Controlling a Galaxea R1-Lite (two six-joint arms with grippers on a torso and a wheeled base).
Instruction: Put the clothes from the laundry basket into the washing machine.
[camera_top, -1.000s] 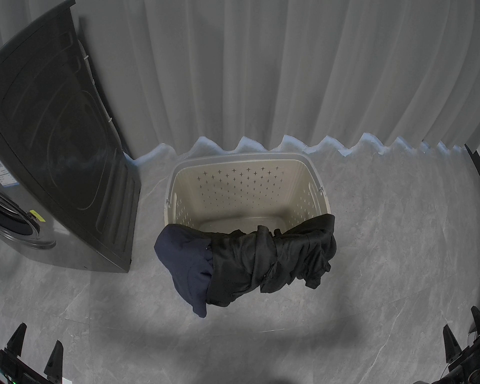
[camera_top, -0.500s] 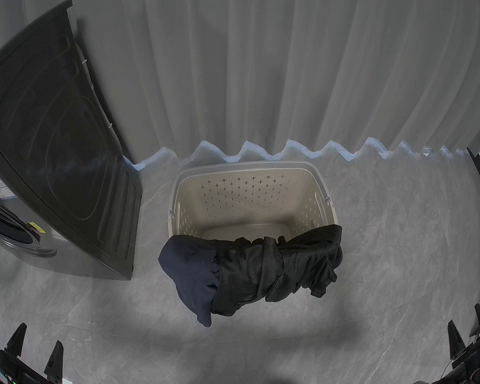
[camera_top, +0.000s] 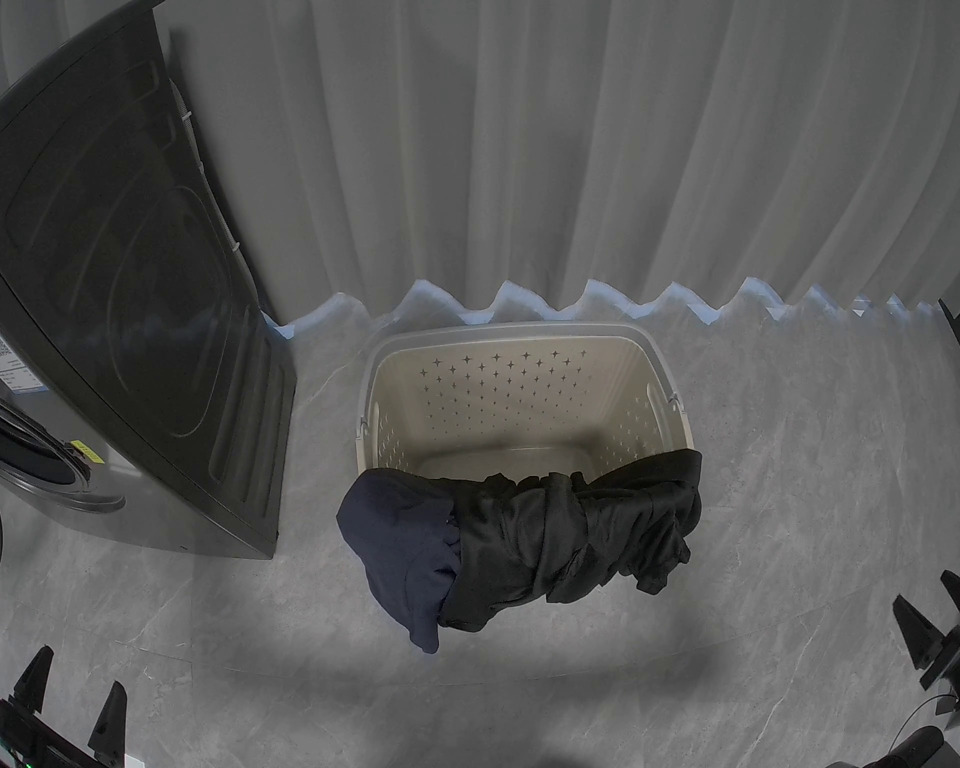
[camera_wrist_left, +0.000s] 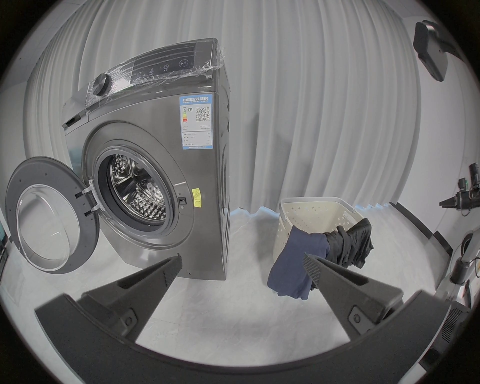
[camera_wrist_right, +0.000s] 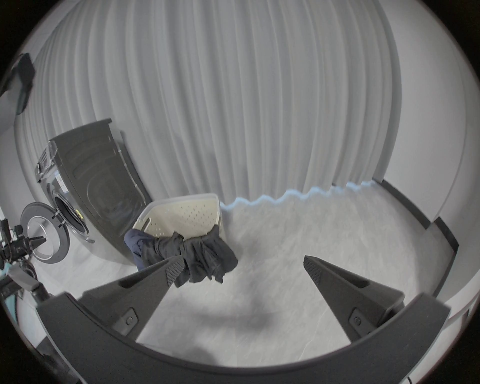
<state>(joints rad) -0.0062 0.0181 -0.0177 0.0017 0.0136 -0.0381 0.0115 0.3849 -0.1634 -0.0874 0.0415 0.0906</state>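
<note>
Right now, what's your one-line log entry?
clothes draped over laundry basket rim | washing machine door open | left gripper open, empty | right gripper open, empty

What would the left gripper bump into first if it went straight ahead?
The left gripper points between the washing machine and the laundry basket, so probably the curtain behind; depth is unclear.

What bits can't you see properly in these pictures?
- Head view: the near floor of the laundry basket is hidden by the clothes draped over its rim.
- Head view: the opening of the washing machine is partly cut off by the picture's edge.
- All views: how many clothes are twisted together is unclear.
</note>
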